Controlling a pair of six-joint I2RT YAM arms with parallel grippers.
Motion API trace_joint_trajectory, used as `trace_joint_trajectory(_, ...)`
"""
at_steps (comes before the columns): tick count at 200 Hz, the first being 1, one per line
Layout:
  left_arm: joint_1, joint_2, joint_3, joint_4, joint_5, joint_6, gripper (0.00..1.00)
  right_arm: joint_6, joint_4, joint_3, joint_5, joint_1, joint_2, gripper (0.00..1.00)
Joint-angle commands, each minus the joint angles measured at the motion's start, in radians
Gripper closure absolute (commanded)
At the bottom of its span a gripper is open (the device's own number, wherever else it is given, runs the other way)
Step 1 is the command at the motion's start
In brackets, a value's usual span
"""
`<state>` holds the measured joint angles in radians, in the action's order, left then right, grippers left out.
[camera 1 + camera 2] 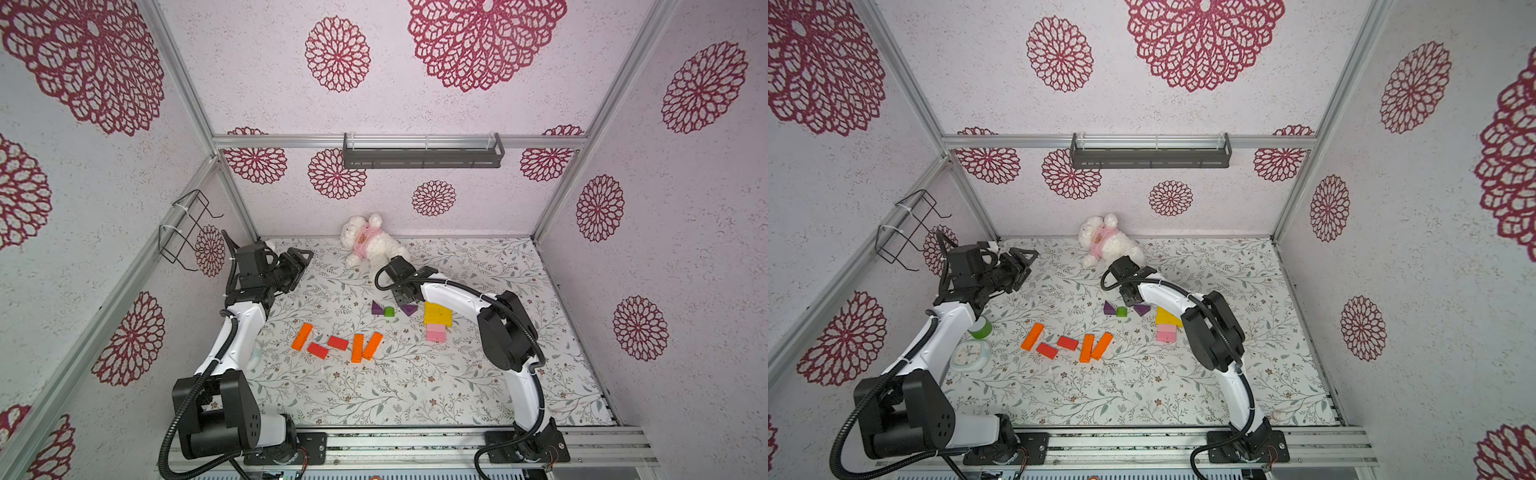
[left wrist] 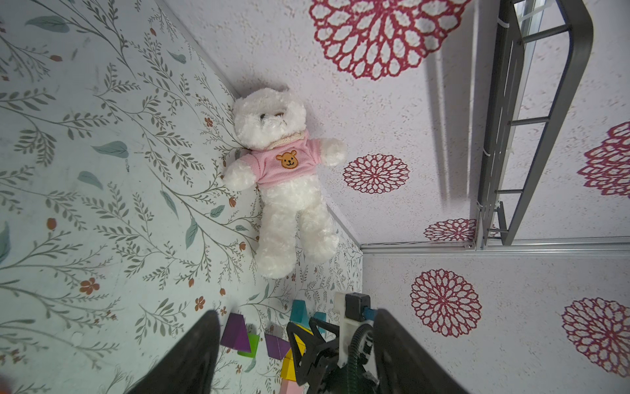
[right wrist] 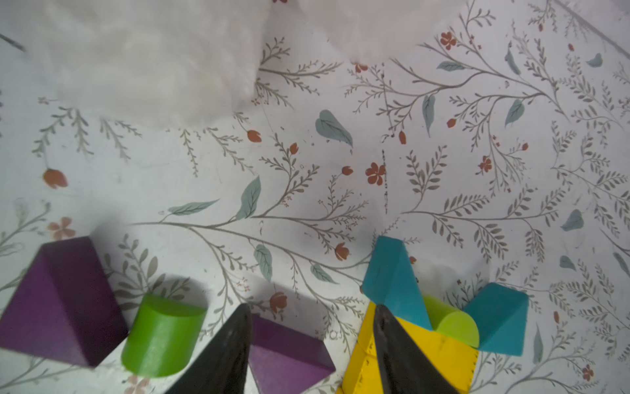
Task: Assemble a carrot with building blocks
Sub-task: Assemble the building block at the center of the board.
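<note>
Three orange bars (image 1: 302,336) (image 1: 357,348) (image 1: 372,345) and two red bars (image 1: 318,350) lie in a loose row mid-table. Behind them are two purple triangles (image 1: 377,308) (image 1: 409,309) and a green cylinder (image 1: 389,311), then yellow blocks (image 1: 437,313) and pink blocks (image 1: 435,333). My right gripper (image 3: 312,308) is open low over one purple triangle (image 3: 289,354), which lies beside one finger with a gap to the other. Two teal triangles (image 3: 392,279) and a lime cylinder (image 3: 453,320) sit at the yellow blocks' (image 3: 439,354) far end. My left gripper (image 1: 305,255) is open and empty at the back left.
A white plush bear in pink (image 1: 370,243) lies against the back wall just behind the right gripper. A green cup (image 1: 980,327) and a small clock (image 1: 970,354) sit by the left arm. A wire rack (image 1: 183,230) hangs on the left wall, a grey shelf (image 1: 422,151) on the back wall.
</note>
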<state>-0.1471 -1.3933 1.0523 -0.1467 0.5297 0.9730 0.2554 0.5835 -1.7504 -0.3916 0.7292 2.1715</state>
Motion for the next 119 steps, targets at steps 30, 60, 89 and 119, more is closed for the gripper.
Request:
trace_joint_trajectory(30, -0.008, -0.005, -0.005, 0.025, 0.009, 0.006, 0.27, 0.005, 0.043, -0.017, -0.022, 0.001, 0.006, 0.42)
trace_joint_trajectory(60, -0.008, -0.006, -0.005, 0.026, 0.007, 0.006, 0.27, -0.006, 0.030, -0.002, -0.004, 0.016, 0.001, 0.42)
trace_joint_trajectory(89, -0.008, -0.006, -0.005, 0.025, 0.009, 0.006, 0.27, -0.009, 0.030, 0.011, 0.019, 0.020, -0.007, 0.43)
trace_joint_trajectory(119, -0.007, -0.006, -0.005, 0.025, 0.009, 0.006, 0.27, -0.006, 0.020, 0.029, 0.044, 0.021, -0.031, 0.44)
